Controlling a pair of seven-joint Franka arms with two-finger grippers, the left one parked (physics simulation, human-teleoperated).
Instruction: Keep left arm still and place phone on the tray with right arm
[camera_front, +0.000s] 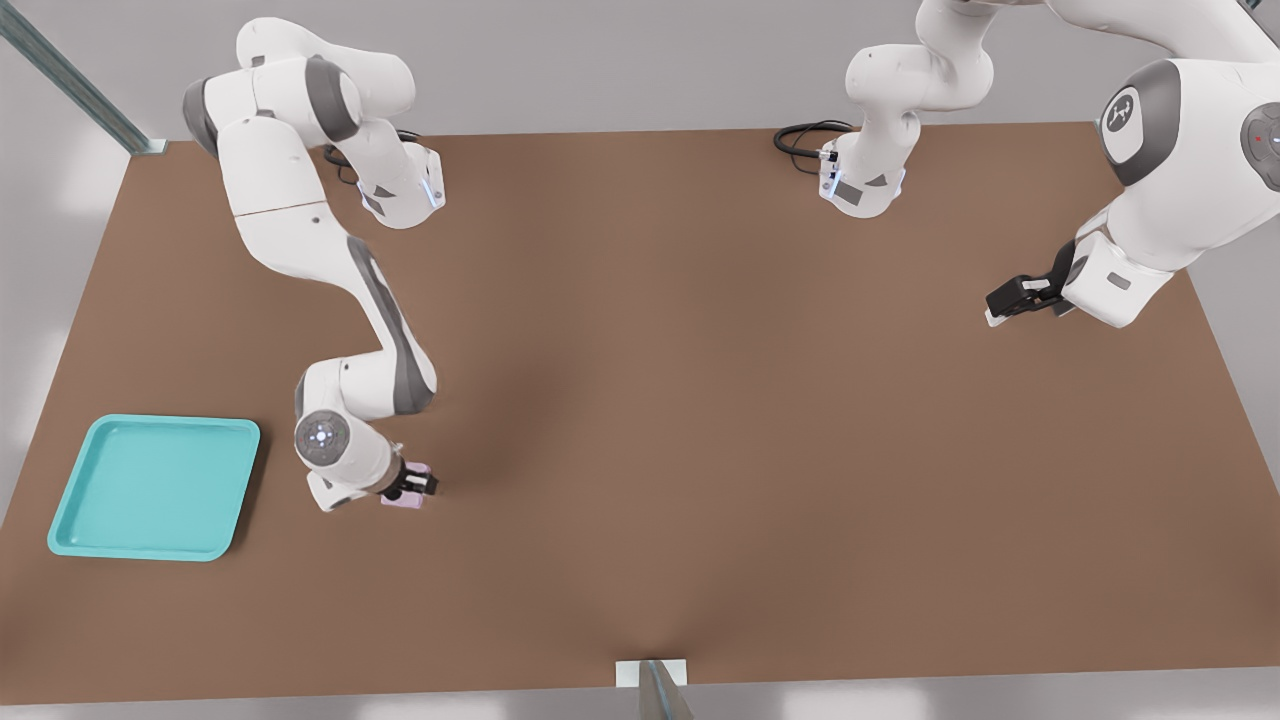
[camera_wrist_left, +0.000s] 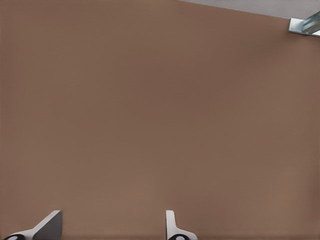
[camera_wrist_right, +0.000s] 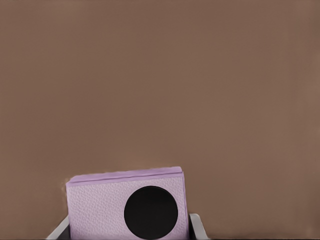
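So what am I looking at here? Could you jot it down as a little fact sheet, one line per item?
Setting: brown table, simulator render
Working arm: right arm, bent down toward the table
Tool: low at the table, fingers either side of the phone
Phone: pale pink, one black lens showing in the right wrist view
Tray: teal, nothing in it, toward the front view's left of the phone
Progress: phone not yet on tray
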